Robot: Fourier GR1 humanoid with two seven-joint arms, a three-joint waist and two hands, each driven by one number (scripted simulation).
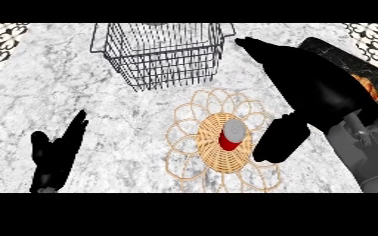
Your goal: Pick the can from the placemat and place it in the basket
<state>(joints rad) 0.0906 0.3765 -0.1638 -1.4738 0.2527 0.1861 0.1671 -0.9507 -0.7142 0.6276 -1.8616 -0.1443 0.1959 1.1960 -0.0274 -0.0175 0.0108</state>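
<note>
Can [232, 136], red with a grey top, stands upright on the woven centre of the placemat [212, 157], right of mid-desk. Left hand [55, 155] at the lower left edge of the desk [74, 95]: fingers straight, pointing up, holding nothing, well apart from the can. Wire basket [166, 60] sits at the far side, beyond the placemat, nothing visible inside. Right hand [310, 87] hangs over the desk to the right of the can: fingers spread and straight, reaching toward the basket's right corner; thumb points down just beside the can. Contact unclear.
</note>
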